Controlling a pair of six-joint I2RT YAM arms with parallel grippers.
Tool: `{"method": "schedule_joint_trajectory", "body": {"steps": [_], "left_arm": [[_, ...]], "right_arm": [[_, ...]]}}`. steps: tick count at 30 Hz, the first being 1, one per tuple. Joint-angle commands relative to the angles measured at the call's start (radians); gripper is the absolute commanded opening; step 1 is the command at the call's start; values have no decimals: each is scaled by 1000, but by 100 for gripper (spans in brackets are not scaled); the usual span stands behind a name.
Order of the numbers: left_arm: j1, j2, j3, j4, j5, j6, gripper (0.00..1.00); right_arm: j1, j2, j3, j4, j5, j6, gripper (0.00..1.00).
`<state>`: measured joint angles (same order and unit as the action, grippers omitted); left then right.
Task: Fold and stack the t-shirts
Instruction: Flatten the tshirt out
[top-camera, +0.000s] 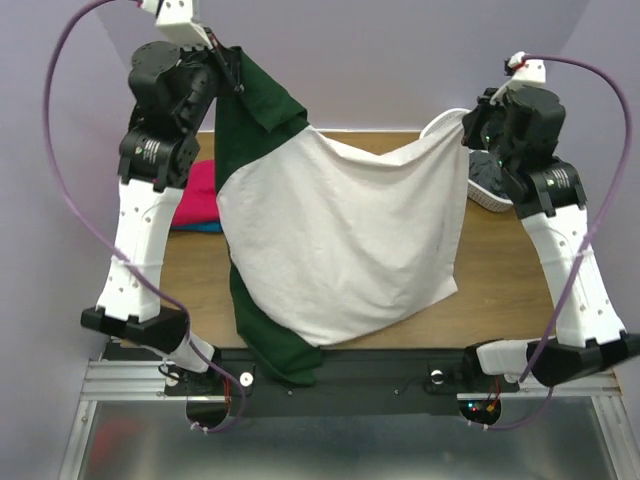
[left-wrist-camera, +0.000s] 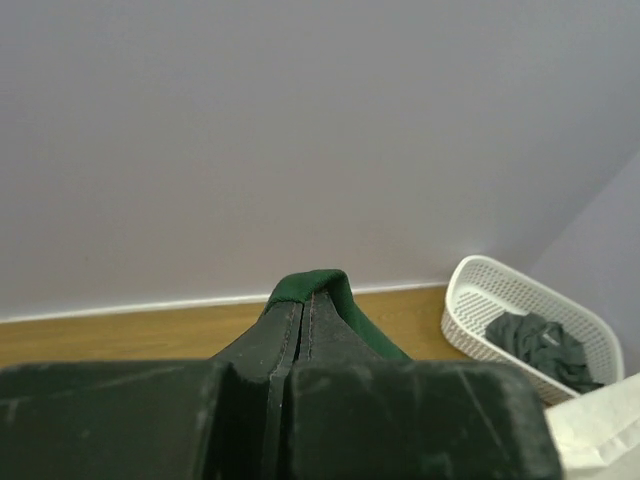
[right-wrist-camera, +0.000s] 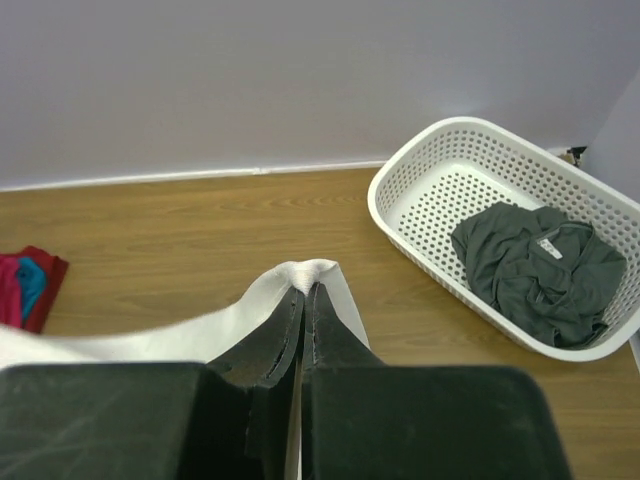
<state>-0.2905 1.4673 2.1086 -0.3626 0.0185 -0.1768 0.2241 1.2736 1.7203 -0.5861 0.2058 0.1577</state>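
Note:
A white t-shirt (top-camera: 340, 235) with dark green sleeves hangs stretched in the air between both arms, above the table. My left gripper (top-camera: 232, 62) is shut on a green sleeve (left-wrist-camera: 318, 285) at the upper left. My right gripper (top-camera: 468, 118) is shut on a white edge of the cloth (right-wrist-camera: 312, 272) at the upper right. The other green sleeve (top-camera: 275, 345) dangles over the table's near edge. The print does not show. Folded magenta and blue t-shirts (top-camera: 198, 200) lie on the table behind the left arm, and show again as a magenta and blue stack (right-wrist-camera: 25, 285) in the right wrist view.
A white lattice basket (right-wrist-camera: 420, 215) holding a dark grey garment (right-wrist-camera: 535, 265) stands at the table's far right, partly hidden by the right arm in the top view. The wooden table (top-camera: 500, 270) meets a lilac wall at the back.

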Motion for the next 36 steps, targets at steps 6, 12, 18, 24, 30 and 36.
{"method": "schedule_joint_trajectory", "body": {"steps": [6, 12, 18, 24, 30, 36], "left_arm": [[7, 19, 151, 186, 7, 118, 0], [7, -85, 85, 220, 57, 146, 0], [7, -260, -28, 234, 136, 106, 0], [8, -392, -16, 222, 241, 22, 0], [7, -472, 34, 203, 274, -46, 0], [8, -452, 157, 195, 305, -111, 0]], "right_arm": [[8, 61, 160, 164, 4, -53, 0], [8, -18, 122, 178, 17, -67, 1], [8, -195, 36, 178, 12, -61, 0], [8, -330, 51, 170, 3, -55, 0], [8, -388, 143, 120, -12, -40, 0], [8, -402, 235, 78, -19, -24, 0]]}}
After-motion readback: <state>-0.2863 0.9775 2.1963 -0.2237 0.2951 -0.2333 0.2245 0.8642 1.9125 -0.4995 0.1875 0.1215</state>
